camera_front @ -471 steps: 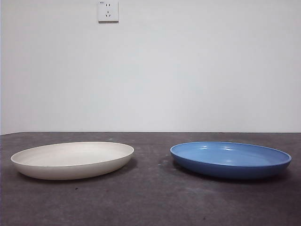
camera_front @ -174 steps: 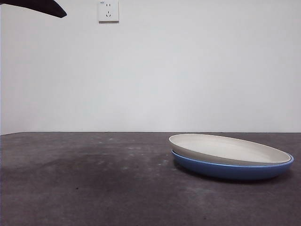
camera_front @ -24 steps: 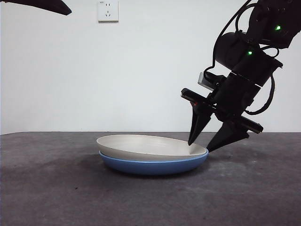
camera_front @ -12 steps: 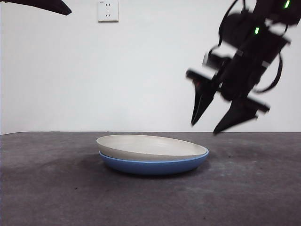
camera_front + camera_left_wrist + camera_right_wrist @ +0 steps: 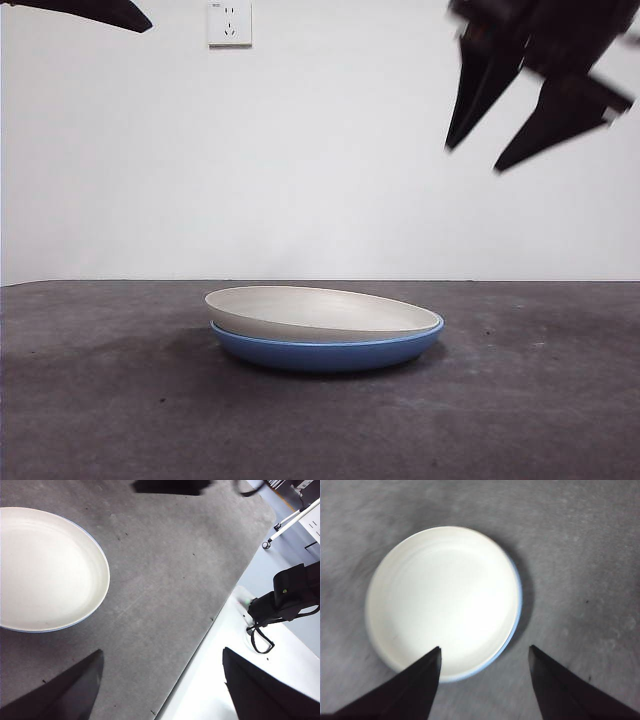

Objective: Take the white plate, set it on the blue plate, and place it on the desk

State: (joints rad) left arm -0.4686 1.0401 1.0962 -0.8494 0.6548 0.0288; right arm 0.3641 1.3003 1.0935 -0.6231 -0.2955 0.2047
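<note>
The white plate [image 5: 318,311] rests inside the blue plate [image 5: 330,351] at the middle of the desk [image 5: 120,400]. Only a thin blue rim [image 5: 516,615] shows around the white plate [image 5: 442,600] in the right wrist view. My right gripper [image 5: 490,150] hangs open high up to the right of the plates, holding nothing, with both jaws clear of the stack [image 5: 485,652]. My left gripper [image 5: 160,655] is open and empty, raised off to the side; the white plate [image 5: 45,570] lies well away from it. Its arm shows as a black tip [image 5: 95,12] at the top left corner.
A white wall with a socket [image 5: 229,22] stands behind the desk. In the left wrist view the desk's edge [image 5: 215,615] runs diagonally, with a white surface and a black arm base [image 5: 287,592] beyond it.
My right gripper has let go of the plates' right rim and risen up and to the right, jaws open. The plates, apart earlier, are now stacked at the middle of the desk. The left arm has risen and moved sideways.
</note>
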